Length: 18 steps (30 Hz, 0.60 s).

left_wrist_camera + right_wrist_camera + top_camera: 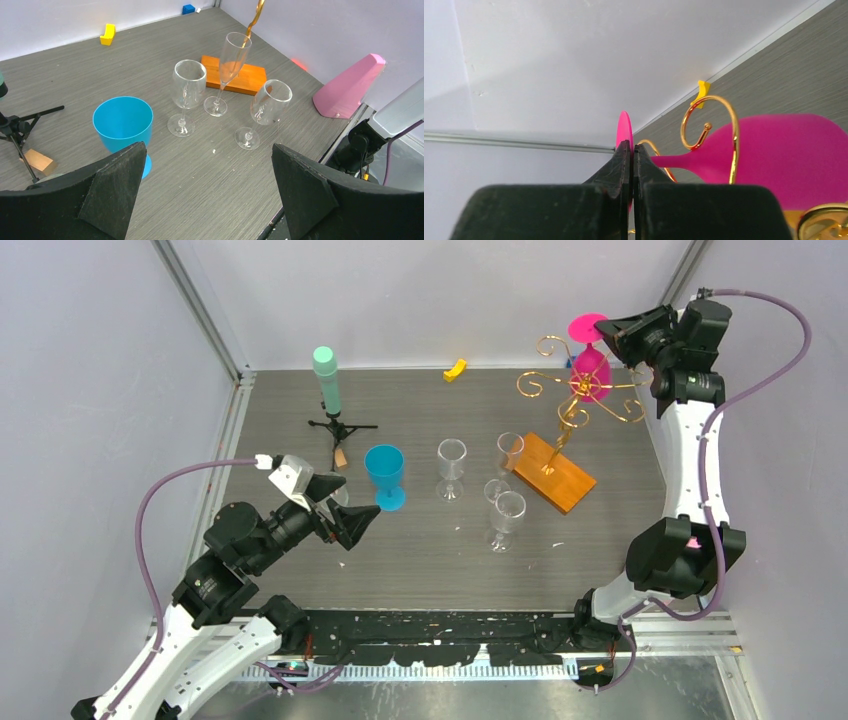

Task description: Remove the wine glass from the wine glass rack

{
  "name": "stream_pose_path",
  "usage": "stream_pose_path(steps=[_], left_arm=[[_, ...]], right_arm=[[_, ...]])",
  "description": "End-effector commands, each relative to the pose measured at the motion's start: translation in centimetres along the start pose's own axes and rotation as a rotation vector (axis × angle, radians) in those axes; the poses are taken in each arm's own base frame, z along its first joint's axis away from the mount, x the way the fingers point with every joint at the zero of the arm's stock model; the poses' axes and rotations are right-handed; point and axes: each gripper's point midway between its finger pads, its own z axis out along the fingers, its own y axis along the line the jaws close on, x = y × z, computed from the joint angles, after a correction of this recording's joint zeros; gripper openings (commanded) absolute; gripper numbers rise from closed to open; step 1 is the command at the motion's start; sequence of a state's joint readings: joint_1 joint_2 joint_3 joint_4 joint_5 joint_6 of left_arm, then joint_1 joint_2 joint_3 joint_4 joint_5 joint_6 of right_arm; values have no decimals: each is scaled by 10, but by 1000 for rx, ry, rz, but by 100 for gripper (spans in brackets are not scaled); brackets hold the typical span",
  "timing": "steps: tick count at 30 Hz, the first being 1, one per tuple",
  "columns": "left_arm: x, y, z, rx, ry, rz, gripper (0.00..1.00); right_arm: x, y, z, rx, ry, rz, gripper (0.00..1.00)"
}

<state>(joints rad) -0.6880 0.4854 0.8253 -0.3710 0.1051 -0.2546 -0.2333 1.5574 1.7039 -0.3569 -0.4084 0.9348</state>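
While the left gripper point(352, 503) hovered well above the table with jaws wide apart, the right arm stretched up high, right gripper point(604, 333) pinching the foot of the upside-down pink wine glass point(590, 367) among the scrolls of the wine glass rack point(556, 476).

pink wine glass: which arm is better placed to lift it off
Right: the right pincer is shut on the foot of the pink wine glass on the rack. The left pincer is open, away by the blue goblet.
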Motion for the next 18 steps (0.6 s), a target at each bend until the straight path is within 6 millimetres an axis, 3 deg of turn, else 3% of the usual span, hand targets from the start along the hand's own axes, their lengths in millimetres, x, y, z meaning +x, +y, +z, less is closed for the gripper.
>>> stream_pose_path(steps=[1,9,18], left_arm=[[-16,-3,1,8,-57,4,100],[-17,-3,0,6,-60,4,100],[-18,-2,0,4,-62,6,100]], right_arm=[[-1,48,-11,-185,9,14,0],[9,61,-1,-272,24,15,0],[17,97,16,-525,8,-31,1]])
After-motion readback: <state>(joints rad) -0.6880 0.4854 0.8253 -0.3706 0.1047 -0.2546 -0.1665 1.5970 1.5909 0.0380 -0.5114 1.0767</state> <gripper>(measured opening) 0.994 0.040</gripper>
